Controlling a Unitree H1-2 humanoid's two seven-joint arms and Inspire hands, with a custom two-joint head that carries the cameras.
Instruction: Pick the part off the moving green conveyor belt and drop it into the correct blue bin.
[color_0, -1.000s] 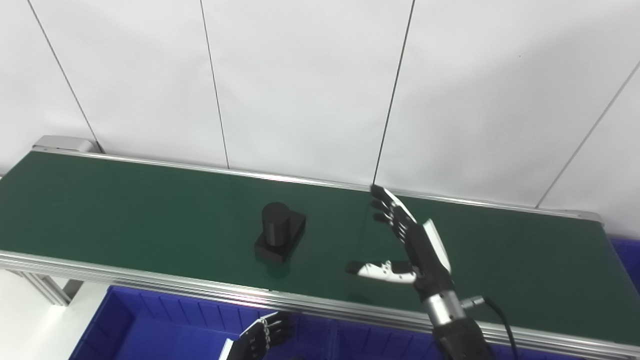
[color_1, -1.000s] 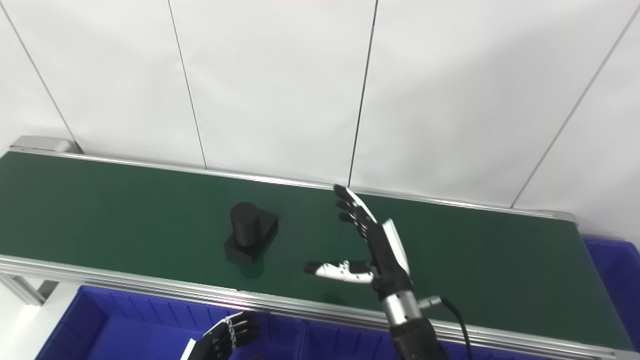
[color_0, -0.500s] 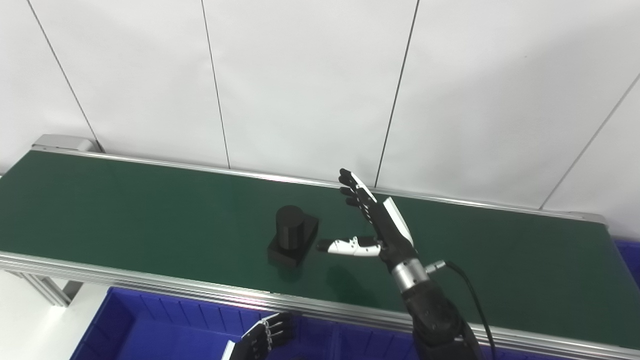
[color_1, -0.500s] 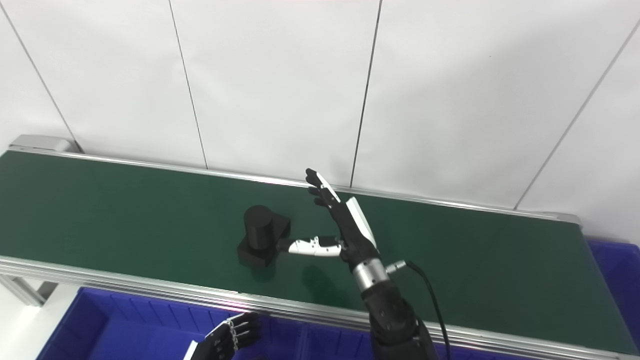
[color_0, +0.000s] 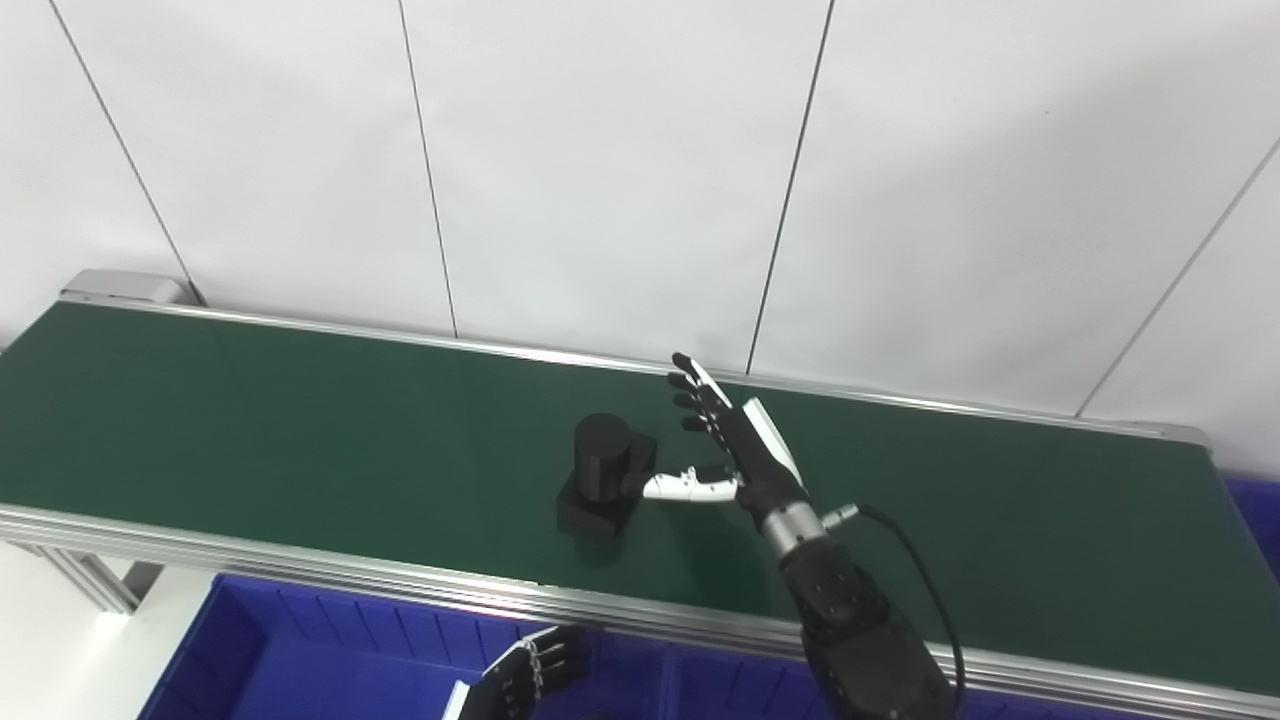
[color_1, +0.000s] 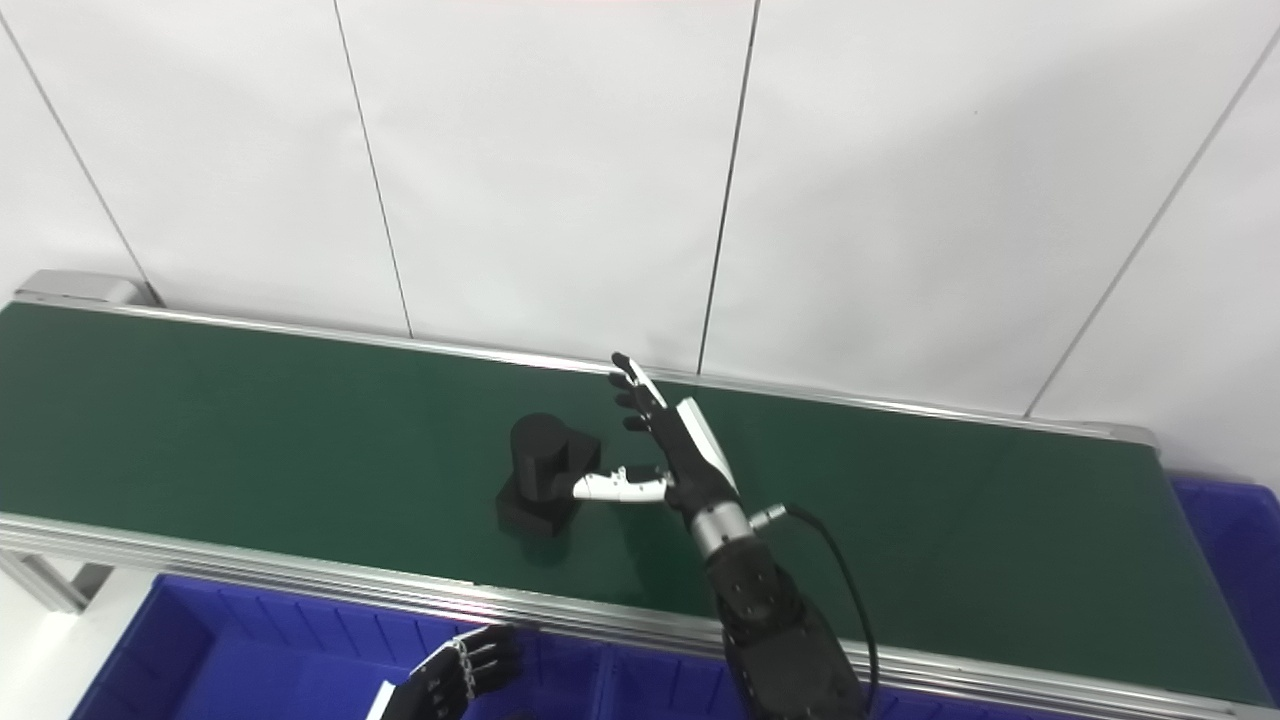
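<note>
White wall panels stood behind the green conveyor belt (color_0: 250, 420). At frame centre the black part (color_0: 603, 487) sat on it, the spread, empty right hand (color_0: 735, 450) just beside it. Low in the frame, the left hand (color_0: 520, 680) hung loosely curled, holding nothing, over the blue bin (color_0: 300, 660).

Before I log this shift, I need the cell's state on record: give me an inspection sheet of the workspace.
Surface: green belt, metal rails, bare apart from one part.
Job's things: black part, a cylinder on a square base, upright mid-belt; blue bin below the near rail, another blue bin at the belt's right end.
Clutter: nothing seen.
Hands: right hand open over the belt, thumb at the part, fingers spread behind it, no grasp yet; left hand low over the near bin, holding nothing, fingers curled.
Cables: black cable loops from the right wrist.
Surroundings: white panelled wall.
</note>
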